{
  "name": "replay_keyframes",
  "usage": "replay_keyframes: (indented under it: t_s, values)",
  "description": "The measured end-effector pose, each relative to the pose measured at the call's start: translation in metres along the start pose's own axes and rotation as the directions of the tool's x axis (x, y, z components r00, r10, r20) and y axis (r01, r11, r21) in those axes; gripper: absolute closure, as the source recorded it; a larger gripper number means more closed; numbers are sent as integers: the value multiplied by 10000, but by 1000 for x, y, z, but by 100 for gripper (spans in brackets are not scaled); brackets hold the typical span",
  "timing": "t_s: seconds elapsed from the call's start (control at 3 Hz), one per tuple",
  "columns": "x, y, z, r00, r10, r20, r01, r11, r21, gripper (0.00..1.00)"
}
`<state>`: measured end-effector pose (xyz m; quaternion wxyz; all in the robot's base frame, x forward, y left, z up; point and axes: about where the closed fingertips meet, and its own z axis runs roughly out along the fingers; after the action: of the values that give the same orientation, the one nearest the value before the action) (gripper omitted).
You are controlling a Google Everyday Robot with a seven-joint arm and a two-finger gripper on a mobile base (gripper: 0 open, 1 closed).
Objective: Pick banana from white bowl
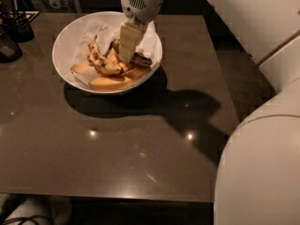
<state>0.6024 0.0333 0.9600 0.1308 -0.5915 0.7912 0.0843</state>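
On your desk [117,163], the bowl [63,41] sits toward the far left. Your claw [125,57] reaches down into it, its tip at the dark banana [142,59], which lies in the bowl's right half beside a yellower banana [101,62]. You cannot tell whether the claw grips anything.
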Motion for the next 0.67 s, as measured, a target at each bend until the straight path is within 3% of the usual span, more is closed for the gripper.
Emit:
replay_keyframes:
  t_s: [0.67]
  values:
    - [-6, -1, 8, 9998, -188, -80, 187, 9998, -121, 44]
